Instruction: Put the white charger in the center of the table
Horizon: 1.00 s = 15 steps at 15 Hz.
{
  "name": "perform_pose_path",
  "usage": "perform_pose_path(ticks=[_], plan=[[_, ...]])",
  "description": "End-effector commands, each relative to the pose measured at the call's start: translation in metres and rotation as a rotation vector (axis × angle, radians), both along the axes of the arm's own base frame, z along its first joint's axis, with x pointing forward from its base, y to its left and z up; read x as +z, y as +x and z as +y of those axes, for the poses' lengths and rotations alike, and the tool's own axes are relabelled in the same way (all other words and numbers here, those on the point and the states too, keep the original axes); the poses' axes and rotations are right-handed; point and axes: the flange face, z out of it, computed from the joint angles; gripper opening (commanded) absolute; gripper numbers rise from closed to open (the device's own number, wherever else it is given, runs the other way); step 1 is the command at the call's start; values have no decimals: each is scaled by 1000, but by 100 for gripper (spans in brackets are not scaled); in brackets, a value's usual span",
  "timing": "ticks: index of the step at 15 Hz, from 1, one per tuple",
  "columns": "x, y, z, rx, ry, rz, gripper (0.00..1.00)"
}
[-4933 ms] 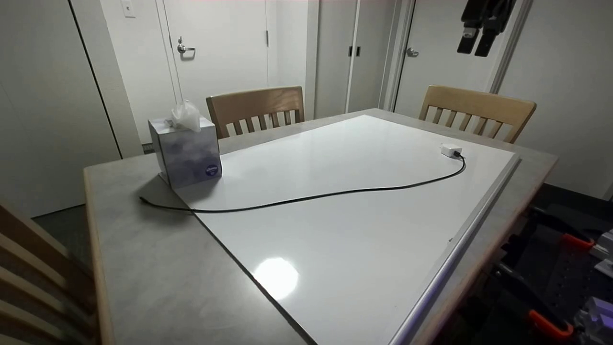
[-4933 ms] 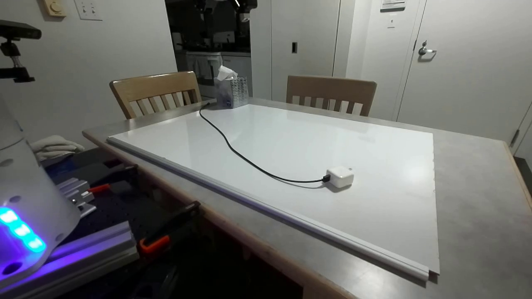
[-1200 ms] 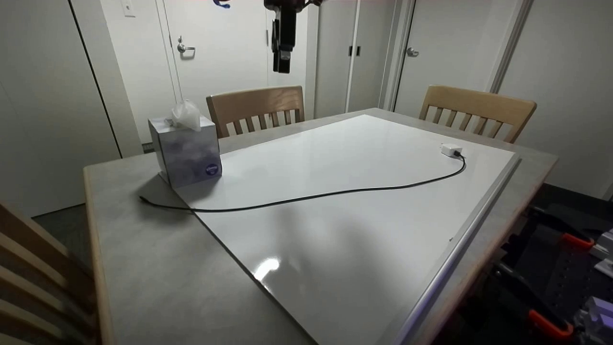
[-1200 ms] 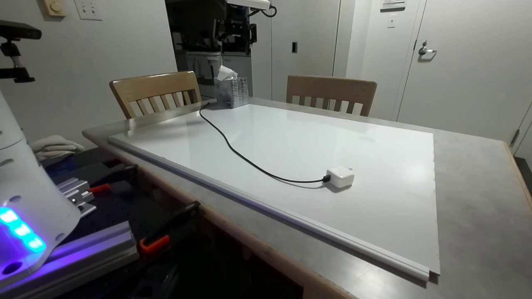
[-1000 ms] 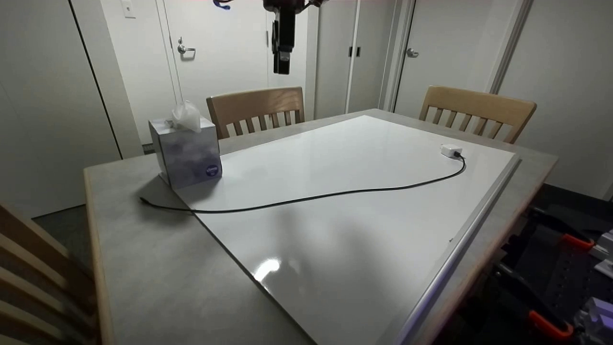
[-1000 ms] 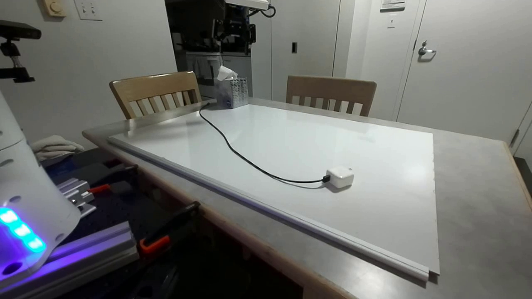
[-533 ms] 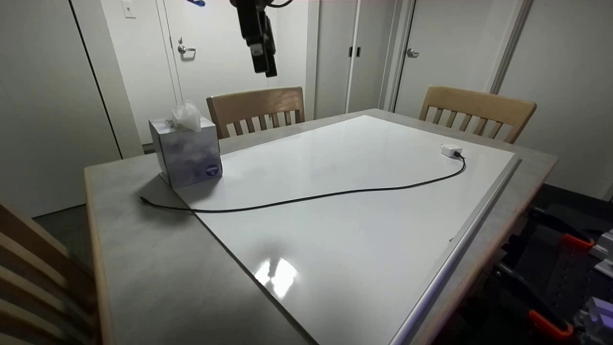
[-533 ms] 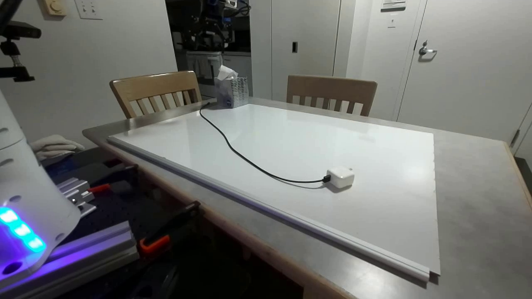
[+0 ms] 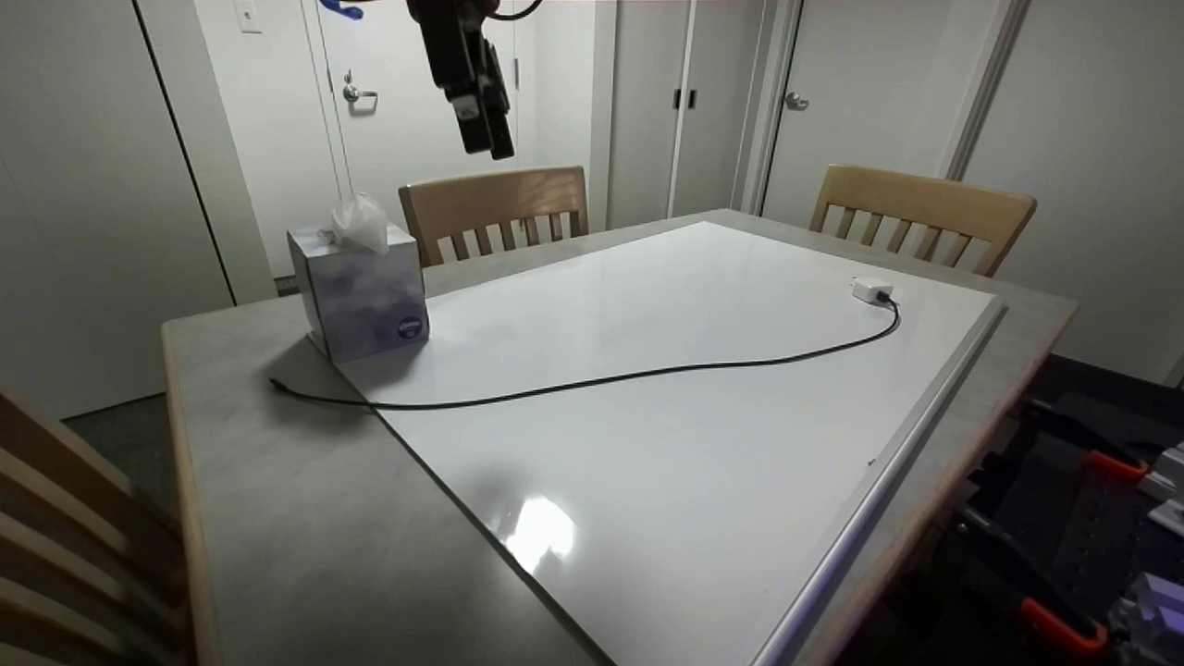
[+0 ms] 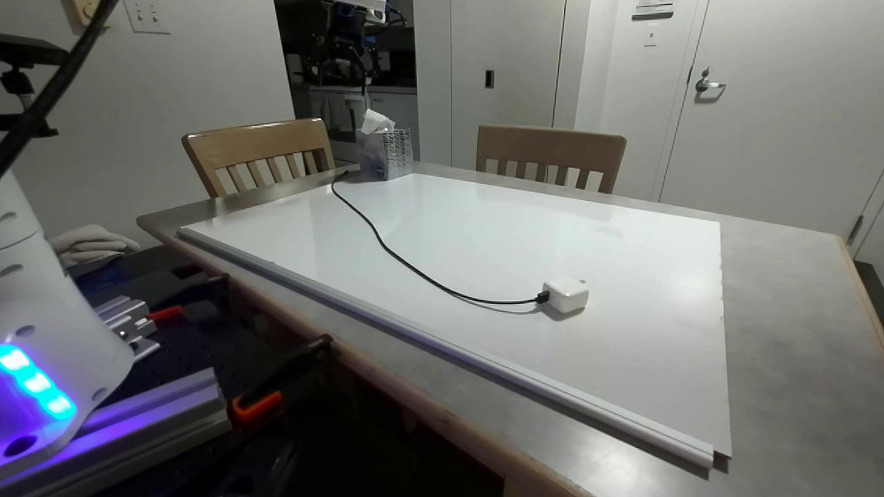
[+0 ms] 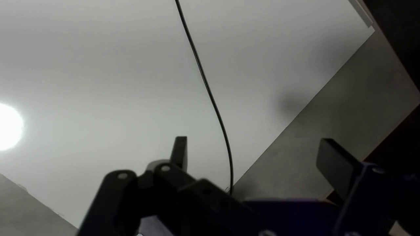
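Note:
The white charger (image 9: pixel 871 290), a small block with a black cord (image 9: pixel 638 374), rests on the glossy white panel (image 9: pixel 666 462) that covers most of the table (image 9: pixel 305 536). An exterior view shows the charger (image 10: pixel 566 295) closer, with its cord (image 10: pixel 387 248) running back toward the tissue box. High over the table, well away from the charger, my gripper (image 9: pixel 489 152) points downward. In the wrist view the gripper (image 11: pixel 254 141) is open, fingers (image 11: pixel 179 152) wide apart and holding nothing. Part of the cord (image 11: pixel 210 91) lies below on the panel; the charger is outside that view.
A bluish tissue box (image 9: pixel 370 296) stands at a table corner beside the cord's free end. Wooden chairs (image 9: pixel 499 199) line the table edges. A raised rail (image 10: pixel 442 338) borders the panel on the robot's side, near clamps with orange handles (image 10: pixel 255 407).
Over several seconds my gripper has swung across from the far side to above the tissue box end and turned. In the last second it shifted further that way. Charger and cord stayed still.

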Motion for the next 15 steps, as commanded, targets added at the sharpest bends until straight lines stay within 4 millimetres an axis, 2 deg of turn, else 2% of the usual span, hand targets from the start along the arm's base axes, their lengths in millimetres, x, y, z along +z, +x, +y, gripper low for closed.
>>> perform_pose_path(ticks=[1,4,8,11,15], plan=[[-1,1,3,-12,-20,-6,100],[-8,-5,18,-51,-90,-51,100],[-17,-15,52,-60,-179,-172,100],[-27,-15,79,-16,-225,-250,100],[-47,-12,92,-9,-243,-298,100]])
